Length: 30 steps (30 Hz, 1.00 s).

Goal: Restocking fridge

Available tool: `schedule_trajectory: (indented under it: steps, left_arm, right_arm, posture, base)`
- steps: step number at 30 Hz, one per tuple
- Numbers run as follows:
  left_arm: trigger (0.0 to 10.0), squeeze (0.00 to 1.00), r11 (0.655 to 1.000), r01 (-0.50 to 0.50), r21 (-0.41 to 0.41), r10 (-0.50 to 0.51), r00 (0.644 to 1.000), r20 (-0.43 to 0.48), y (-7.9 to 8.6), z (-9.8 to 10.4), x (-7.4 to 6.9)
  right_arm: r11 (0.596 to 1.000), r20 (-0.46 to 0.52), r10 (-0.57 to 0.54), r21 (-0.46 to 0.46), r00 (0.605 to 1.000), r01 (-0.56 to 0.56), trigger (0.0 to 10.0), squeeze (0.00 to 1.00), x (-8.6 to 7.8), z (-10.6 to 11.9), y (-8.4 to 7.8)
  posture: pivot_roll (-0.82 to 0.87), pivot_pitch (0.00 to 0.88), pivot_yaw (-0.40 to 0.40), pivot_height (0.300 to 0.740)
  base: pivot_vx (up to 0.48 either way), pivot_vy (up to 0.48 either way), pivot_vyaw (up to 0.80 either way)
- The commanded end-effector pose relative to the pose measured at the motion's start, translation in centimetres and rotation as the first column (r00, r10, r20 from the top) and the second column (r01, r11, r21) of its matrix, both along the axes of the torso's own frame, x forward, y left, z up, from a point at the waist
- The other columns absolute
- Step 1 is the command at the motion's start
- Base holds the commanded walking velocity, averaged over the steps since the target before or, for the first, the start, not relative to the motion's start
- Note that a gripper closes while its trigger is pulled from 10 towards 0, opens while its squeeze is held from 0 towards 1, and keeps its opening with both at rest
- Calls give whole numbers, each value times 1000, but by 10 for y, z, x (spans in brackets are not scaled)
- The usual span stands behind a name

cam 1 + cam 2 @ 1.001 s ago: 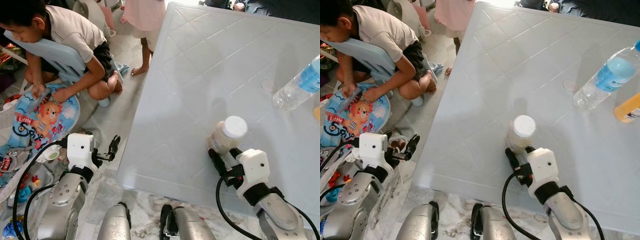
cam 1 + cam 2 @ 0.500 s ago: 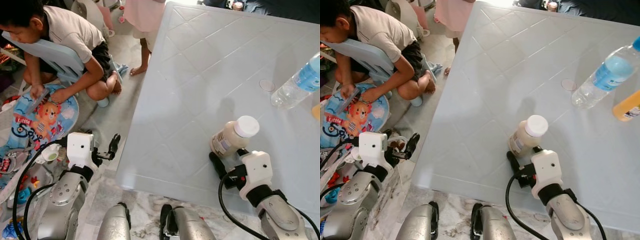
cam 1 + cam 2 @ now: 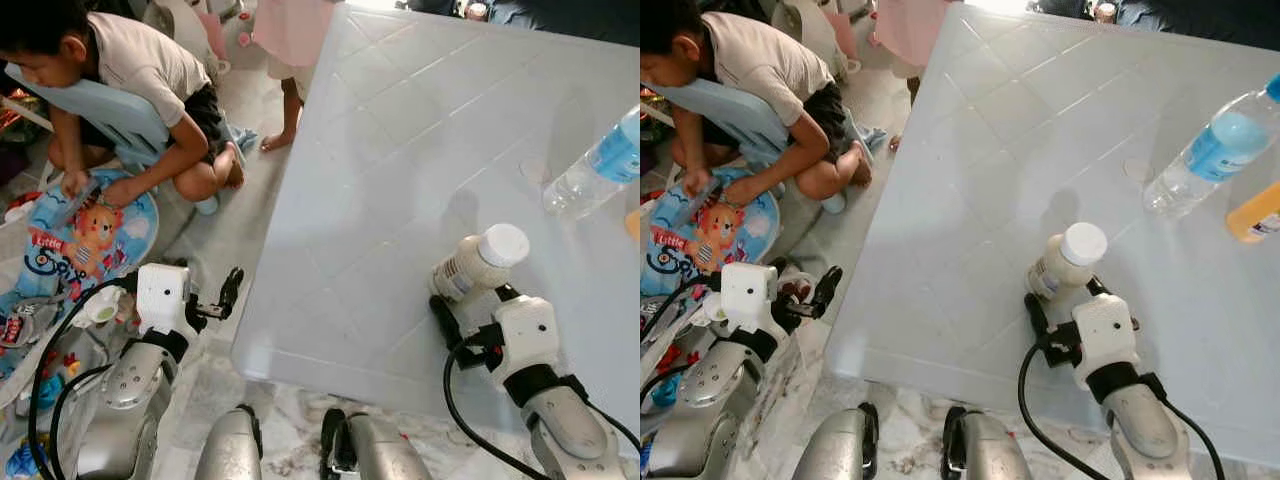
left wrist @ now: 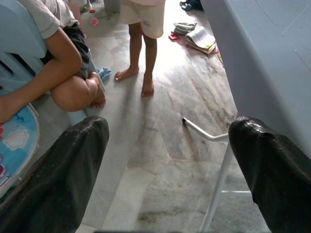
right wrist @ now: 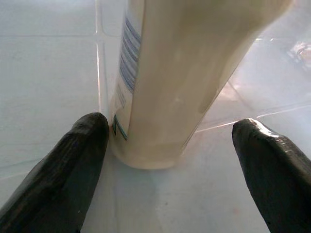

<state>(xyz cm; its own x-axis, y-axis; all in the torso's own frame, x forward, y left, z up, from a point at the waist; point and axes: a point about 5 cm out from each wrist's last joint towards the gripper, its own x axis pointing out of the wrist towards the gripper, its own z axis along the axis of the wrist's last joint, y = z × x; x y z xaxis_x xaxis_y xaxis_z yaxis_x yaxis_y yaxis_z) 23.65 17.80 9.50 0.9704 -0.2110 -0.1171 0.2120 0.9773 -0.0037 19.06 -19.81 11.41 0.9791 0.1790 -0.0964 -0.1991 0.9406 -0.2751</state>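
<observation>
On the worktop stood three bottles: one cream bottle with a white cap, one clear water bottle, and one orange bottle at the worktop's far right edge. Beside the worktop were two people: one crouching, one standing. One play mat lay on the floor.

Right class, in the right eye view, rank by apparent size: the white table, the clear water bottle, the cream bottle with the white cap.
1. White table, by far the largest.
2. Water bottle, cut off at the frame edge.
3. Cream bottle, tilted toward the camera, so its length is unsure.
</observation>
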Motion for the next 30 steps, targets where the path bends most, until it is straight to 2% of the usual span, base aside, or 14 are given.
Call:
schedule_trajectory:
  steps: [1,4,14,25,26,27,28,29,30]
  left_arm:
    - [10000,0,1000,11,5,-11,1000,-18,-2,-5,0]
    - [10000,0,1000,15,3,-15,1000,-18,-3,-5,0]
    - [10000,0,1000,12,0,-12,1000,-10,-4,-6,5]
    - [10000,0,1000,8,-4,-8,1000,-5,-4,-6,7]
    - [10000,0,1000,11,-5,-11,1000,-4,-5,-7,7]
    - [10000,0,1000,12,-5,-12,1000,-4,-5,-7,7]
    - [10000,0,1000,13,-5,-13,1000,-3,-6,-7,8]
    - [10000,0,1000,12,-6,-12,1000,-2,-6,-7,8]
    - [10000,0,1000,12,-6,-12,1000,-2,-6,-7,8]
  right_arm:
    - [1000,65,-9,-24,998,11,10000,1000,-1,13,-1]
    - [1000,87,-15,-25,996,17,10000,1000,1,17,0]
    - [998,202,-23,-53,979,35,10000,1000,22,35,8]
    - [997,230,-18,-70,973,35,10000,1000,32,40,9]
    - [997,235,-18,-64,972,34,10000,906,35,41,10]
    - [998,237,-15,-60,971,30,10000,718,38,41,12]
    - [998,239,-12,-58,971,27,10000,718,40,41,12]
    - [998,244,-11,-58,970,26,8784,333,42,42,13]
    - [998,244,-11,-58,970,26,8784,333,42,42,13]
  posture:
    - [7,179,-22,740]
    - [7,179,-22,740]
    - [4,165,-22,740]
    - [6,158,-27,740]
    - [6,158,-27,740]
    - [4,156,-24,740]
    - [5,154,-24,740]
    - [6,154,-24,740]
    - [6,154,-24,740]
  base:
    - [0,0,0]
    - [0,0,0]
    - [0,0,0]
    - [0,0,0]
    - [0,0,0]
    - [0,0,0]
    - [0,0,0]
    - [0,0,0]
    - [0,0,0]
